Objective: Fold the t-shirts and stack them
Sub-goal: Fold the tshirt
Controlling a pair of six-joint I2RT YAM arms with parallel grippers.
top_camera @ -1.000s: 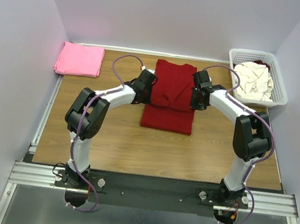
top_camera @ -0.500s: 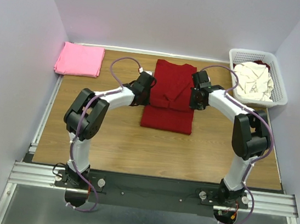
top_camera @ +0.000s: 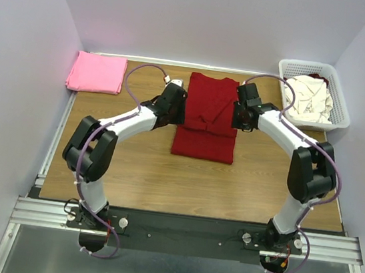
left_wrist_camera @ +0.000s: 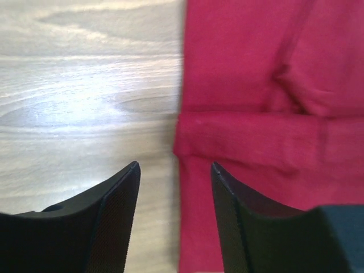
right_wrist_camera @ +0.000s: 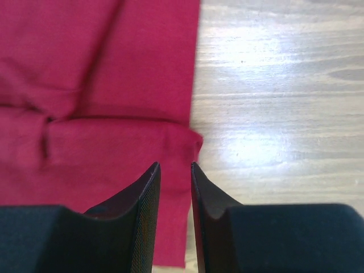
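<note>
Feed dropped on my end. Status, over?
Left gripper open, right gripper barely open, both empty. Dark red shirt part-folded, flat between them. Nothing on it.

The left arm (top_camera: 127,119) and right arm (top_camera: 284,133) arch from the bench's (top_camera: 137,171) near edge toward its middle, elbows bowed outward. The left pincer (left_wrist_camera: 173,170) points down, fingers well parted, empty. The right pincer (right_wrist_camera: 174,166) points down too, fingers narrowly apart, gripping nothing.
</note>
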